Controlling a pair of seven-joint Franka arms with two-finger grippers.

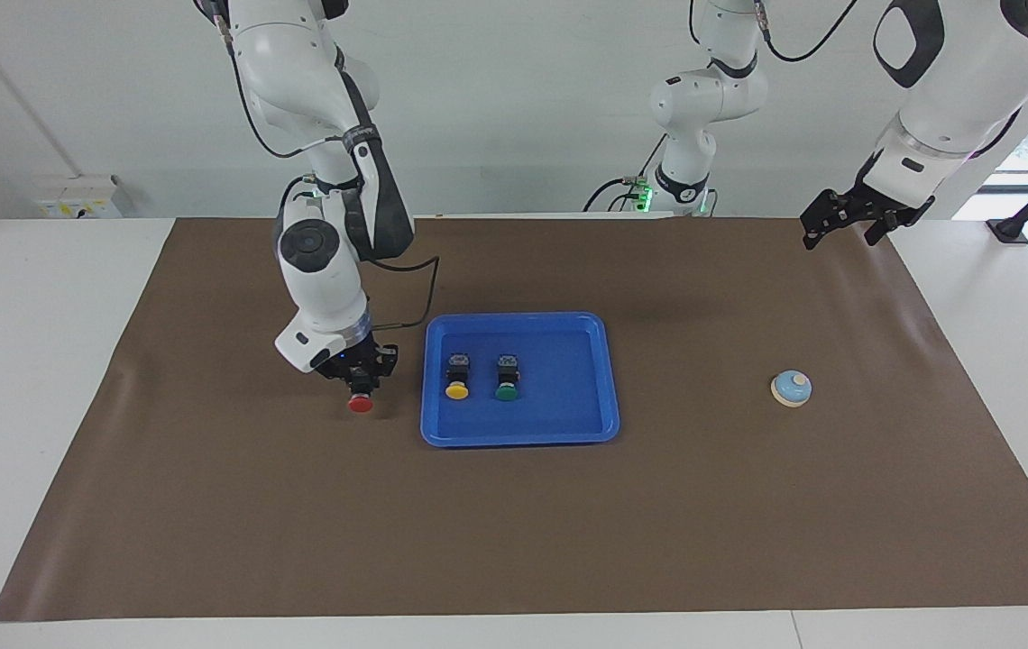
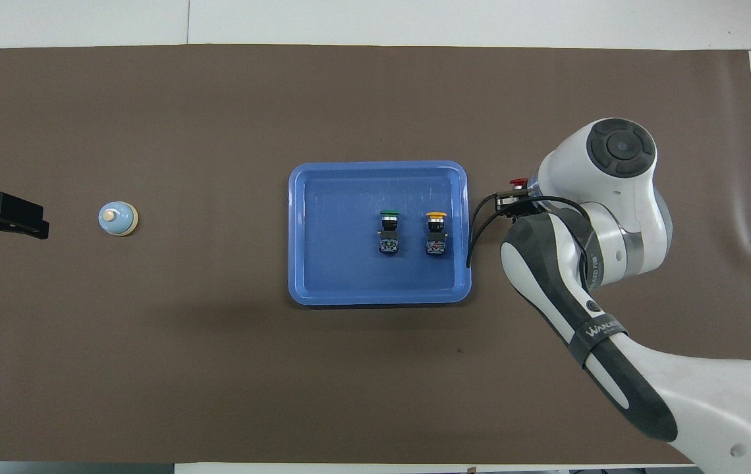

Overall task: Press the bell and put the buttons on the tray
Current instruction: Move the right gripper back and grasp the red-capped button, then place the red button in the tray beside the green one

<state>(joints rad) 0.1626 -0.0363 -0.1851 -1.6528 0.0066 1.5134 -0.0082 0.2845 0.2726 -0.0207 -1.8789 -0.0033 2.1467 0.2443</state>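
Presently on the tray (image 1: 609,379): yellow button (image 1: 457,376) and green button (image 1: 507,376), side by side. Red button (image 1: 361,402): clenched in the right hand (image 1: 359,383), lifted over the brown mat (image 1: 514,541) just beside the tray, not yet delivered. Bell (image 1: 791,388): on the table toward the left arm's end, well apart from the tray. Left hand (image 1: 848,221): released, waiting, raised above the mat's end edge.
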